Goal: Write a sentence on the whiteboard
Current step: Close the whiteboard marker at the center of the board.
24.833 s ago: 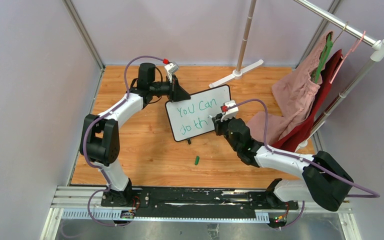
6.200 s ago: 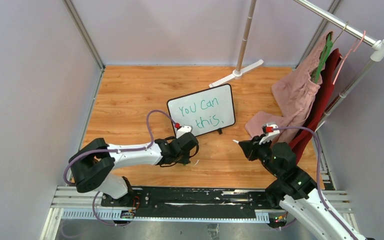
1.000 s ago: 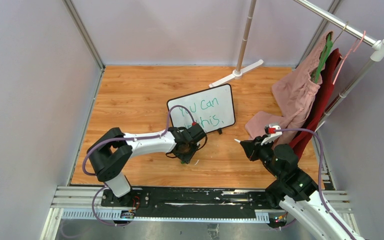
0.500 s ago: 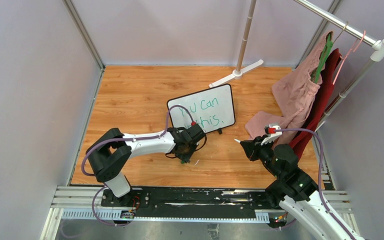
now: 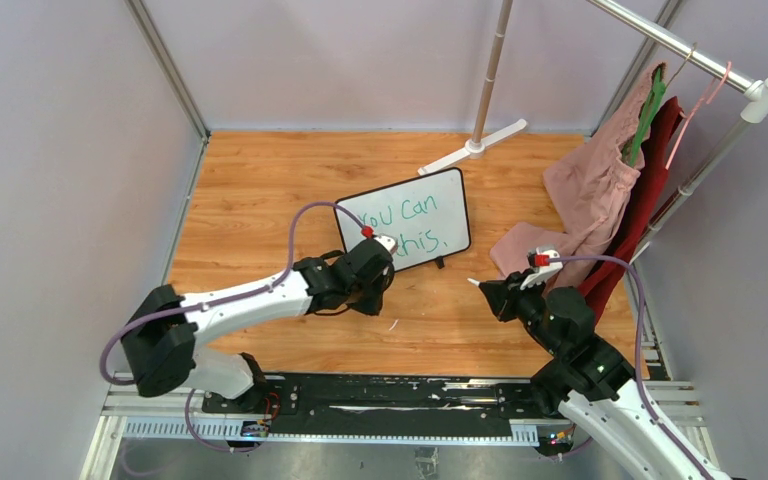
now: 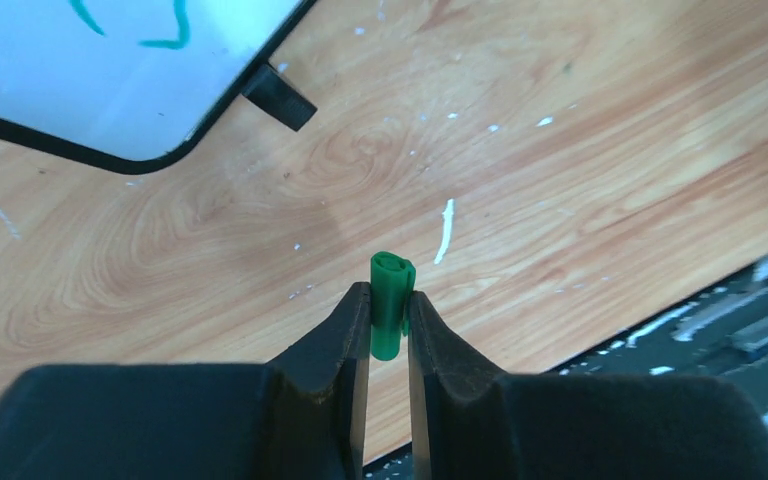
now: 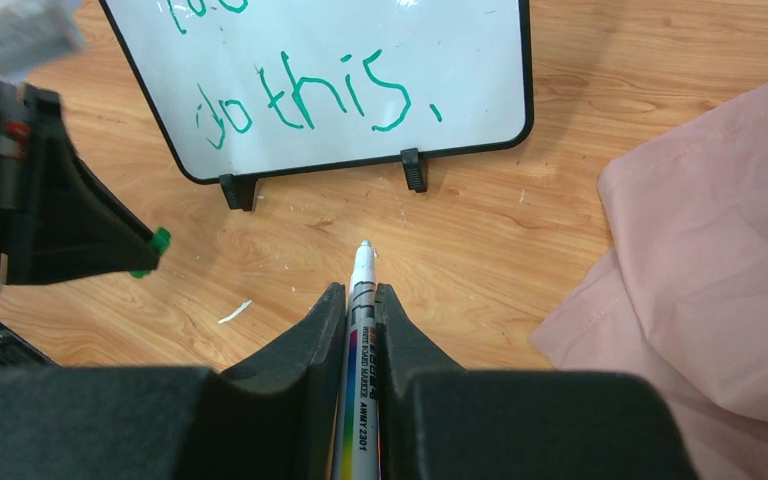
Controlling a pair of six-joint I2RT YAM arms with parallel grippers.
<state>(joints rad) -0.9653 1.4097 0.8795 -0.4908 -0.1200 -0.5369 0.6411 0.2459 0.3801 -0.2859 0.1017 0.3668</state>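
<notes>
The whiteboard [image 5: 430, 222] stands on the wooden floor, with the green sentence [image 5: 412, 225] "You can do this." in two lines; its lower line shows in the right wrist view [image 7: 310, 100]. My left gripper [image 6: 388, 300] is shut on a green marker cap [image 6: 392, 315], lifted just in front of the board's near left corner [image 5: 372, 290]. My right gripper [image 7: 360, 300] is shut on the white marker [image 7: 358, 330], its uncapped tip pointing toward the board; in the top view it is to the board's right [image 5: 495, 290].
A pink cloth [image 5: 540, 250] lies right of the board, under a clothes rack [image 5: 680, 45] hung with pink and red garments. The rack's white foot [image 5: 470, 150] lies behind the board. Grey walls enclose the floor; a black rail [image 5: 400, 395] runs along the near edge.
My left gripper has come down toward the near edge and lifted the green cap off the floor. The right arm holds still with the marker.
</notes>
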